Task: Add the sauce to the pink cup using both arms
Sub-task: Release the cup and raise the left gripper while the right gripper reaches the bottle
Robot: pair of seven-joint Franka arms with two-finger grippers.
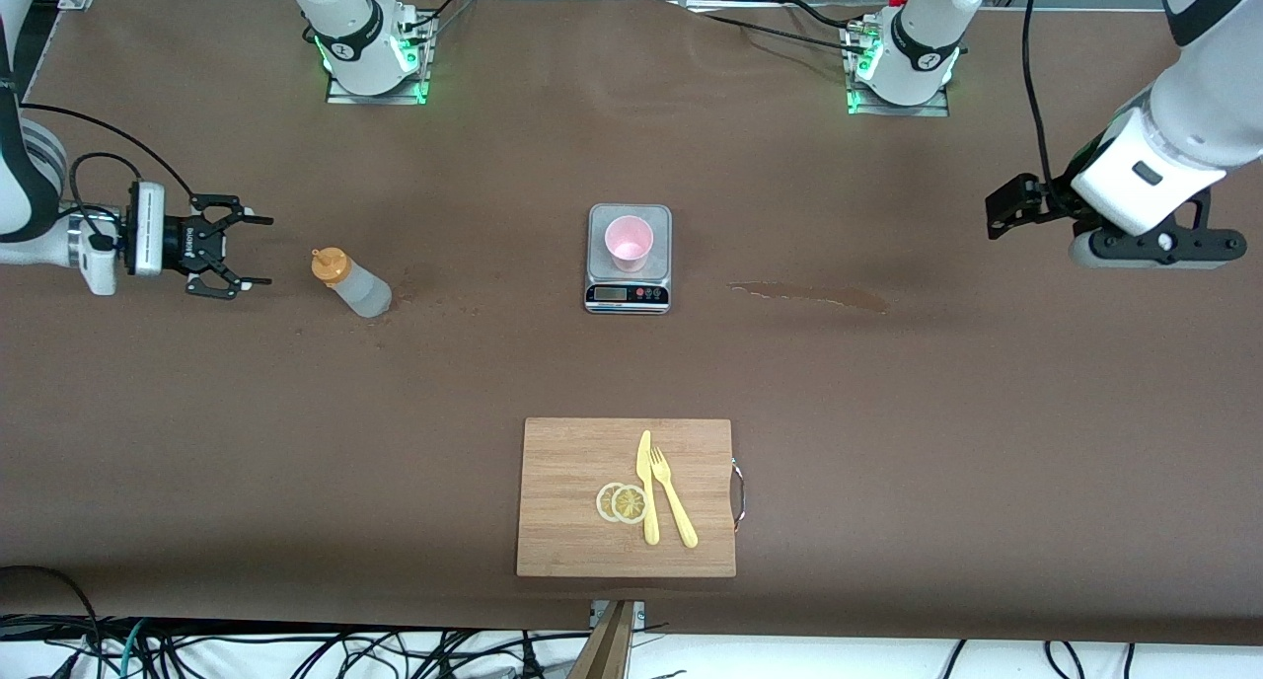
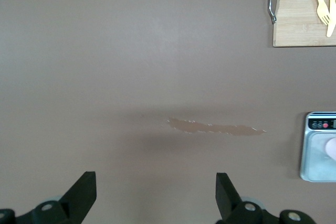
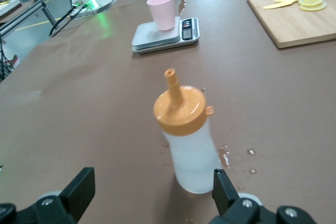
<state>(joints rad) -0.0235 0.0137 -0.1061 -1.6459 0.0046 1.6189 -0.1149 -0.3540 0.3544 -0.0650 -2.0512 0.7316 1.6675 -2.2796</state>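
The squeeze bottle (image 1: 350, 282) with its orange nozzle cap stands upright on the table toward the right arm's end. Its body looks whitish, and no brown sauce shows plainly in it. My right gripper (image 1: 264, 252) is open, slanted down, and points at the bottle from a short way off without touching it. In the right wrist view the bottle (image 3: 186, 140) stands just ahead of the open gripper (image 3: 153, 176). The pink cup (image 1: 629, 243) stands on a small scale (image 1: 651, 220) at mid-table. My left gripper (image 1: 999, 215) hangs open and empty over the left arm's end (image 2: 156, 178).
A brownish spill (image 1: 809, 294) streaks the table between the scale and the left gripper. Small wet drops (image 3: 227, 157) lie by the bottle. A wooden cutting board (image 1: 562, 501) with lemon slices (image 1: 622, 502), a yellow knife and a fork lies nearer the front camera.
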